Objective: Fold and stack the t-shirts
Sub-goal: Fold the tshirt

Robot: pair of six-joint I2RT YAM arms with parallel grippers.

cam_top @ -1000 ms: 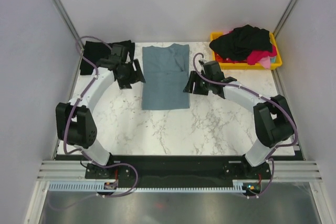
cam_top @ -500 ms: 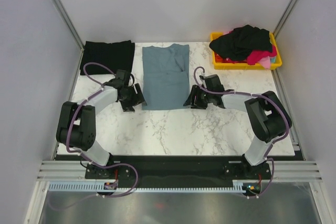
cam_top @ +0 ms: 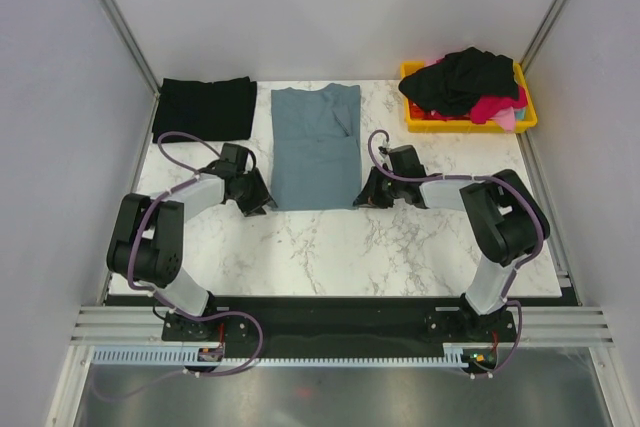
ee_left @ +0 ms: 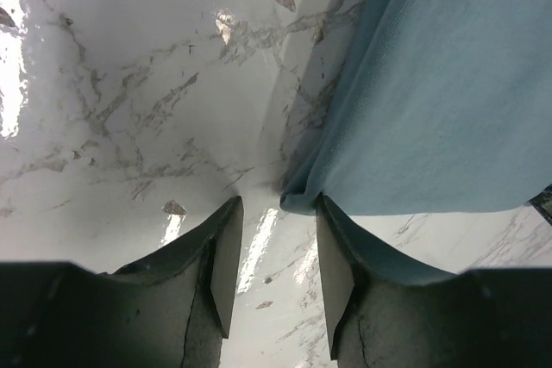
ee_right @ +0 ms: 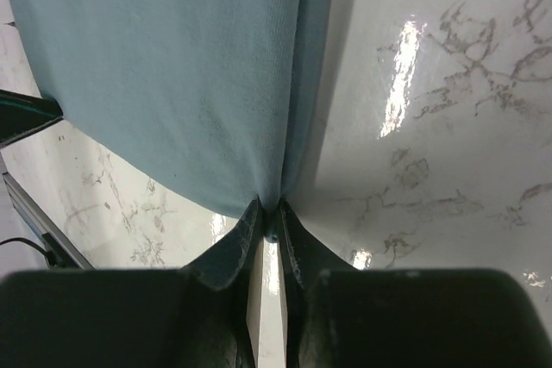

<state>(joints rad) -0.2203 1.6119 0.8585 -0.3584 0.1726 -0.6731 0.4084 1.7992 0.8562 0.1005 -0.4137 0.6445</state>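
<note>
Surface: white marble-pattern table (cam_top: 400,247), enclosed by plain grey walls (cam_top: 330,7). The slate blue-grey t-shirt (cam_top: 315,147) lies flat at frame centre. The left gripper (ee_left: 278,213) has its fingers apart at the shirt's lower-left corner. The right gripper (ee_right: 270,217) is clamped on its lower-right corner. A folded black t-shirt (cam_top: 203,107) lies upper left and a yellow bin (cam_top: 450,126) stands upper right.

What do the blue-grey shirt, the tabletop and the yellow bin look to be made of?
Blue-grey shirt: soft knit fabric, likely cotton, matte; fine grain, limp folds.
Tabletop: marble or marble-look laminate, glossy; grey veins, bright glare.
Yellow bin: probably plastic; smooth, uniformly coloured walls.
</note>
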